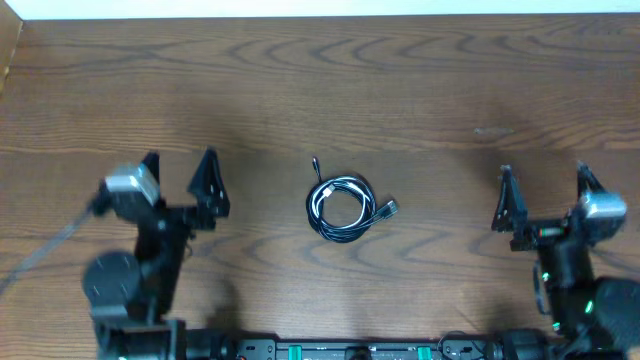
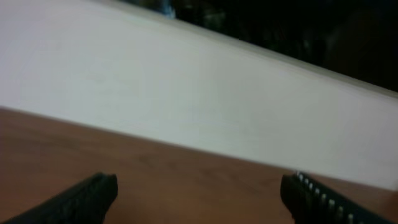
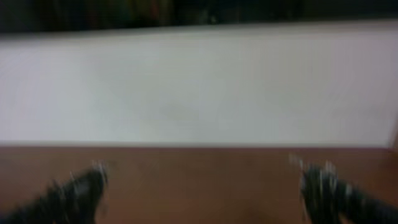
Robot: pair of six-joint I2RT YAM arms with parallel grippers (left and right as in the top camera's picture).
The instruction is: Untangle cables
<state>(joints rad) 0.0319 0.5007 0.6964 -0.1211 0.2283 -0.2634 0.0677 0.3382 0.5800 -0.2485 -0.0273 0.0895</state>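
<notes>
The cables [image 1: 341, 207] lie in one small coil at the middle of the wooden table [image 1: 320, 90], black cord mixed with a light strand, with a plug end sticking out at the upper left and another at the right. My left gripper [image 1: 180, 176] is open and empty, well to the left of the coil. My right gripper [image 1: 545, 190] is open and empty, well to the right of it. Both wrist views show only open fingertips [image 2: 199, 196] [image 3: 205, 186], bare table and a white wall; the cables are out of those views.
A thick grey lead [image 1: 45, 245] runs from the left arm off the left edge. The arm bases stand at the table's front edge [image 1: 350, 350]. A white wall [image 2: 186, 93] lies beyond the far edge.
</notes>
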